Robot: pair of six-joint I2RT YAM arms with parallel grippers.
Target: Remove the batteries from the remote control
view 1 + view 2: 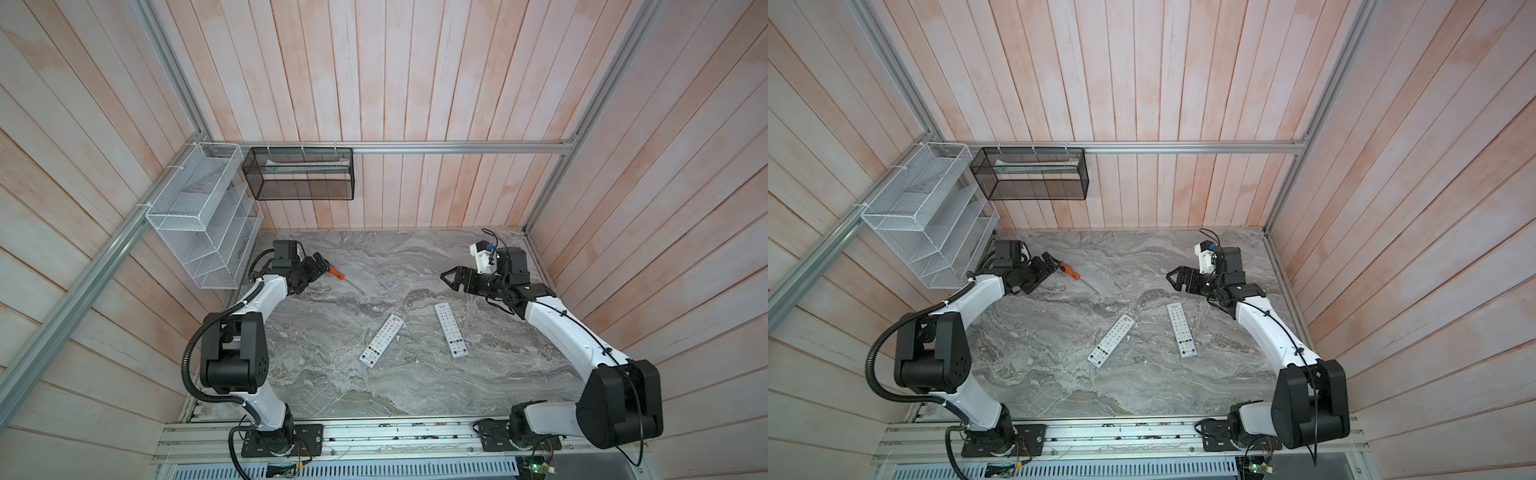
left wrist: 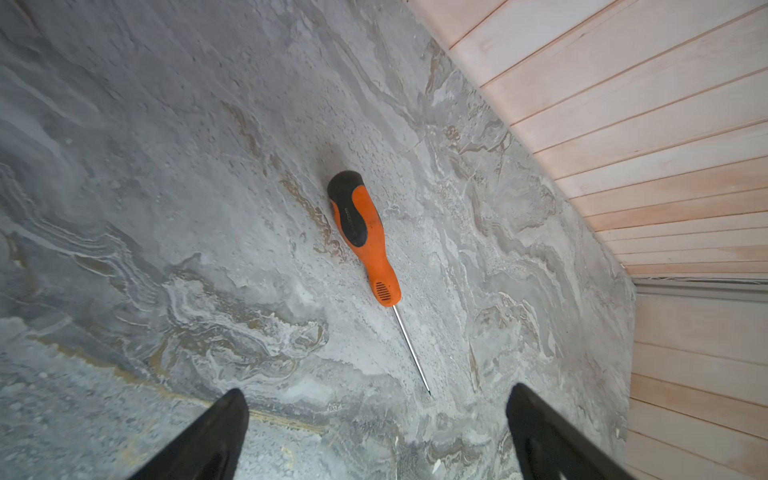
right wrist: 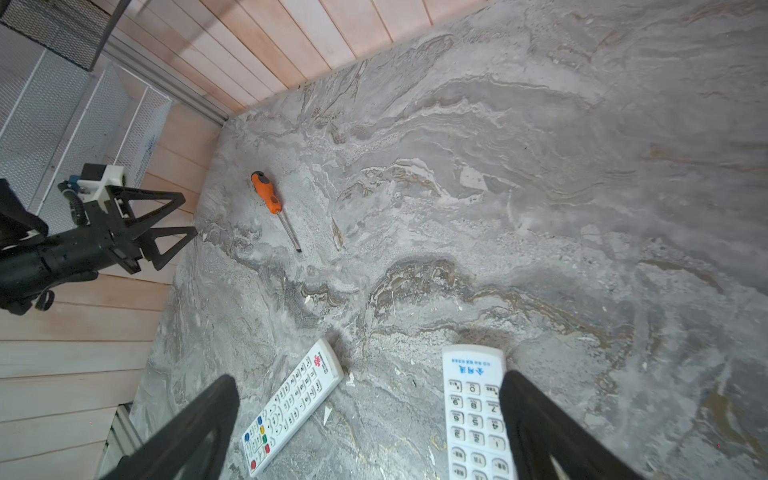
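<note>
Two white remote controls lie buttons-up on the marble table, one to the left (image 1: 381, 341) (image 1: 1111, 341) (image 3: 293, 409) and one to the right (image 1: 451, 336) (image 1: 1181, 331) (image 3: 473, 411). The batteries are hidden; no battery shows in any view. My right gripper (image 1: 446, 279) (image 1: 1172, 277) (image 3: 370, 382) hangs open above the table, behind the far ends of both remotes, holding nothing. My left gripper (image 1: 321, 262) (image 1: 1050, 264) (image 2: 376, 399) (image 3: 189, 215) is open and empty at the back left, just short of the screwdriver's handle.
An orange-and-black-handled screwdriver (image 1: 337, 272) (image 1: 1070, 271) (image 2: 363, 232) (image 3: 268, 195) lies on the table at the back left. A white wire rack (image 1: 199, 216) and a black mesh basket (image 1: 299, 174) hang on the walls. Wooden walls close in three sides.
</note>
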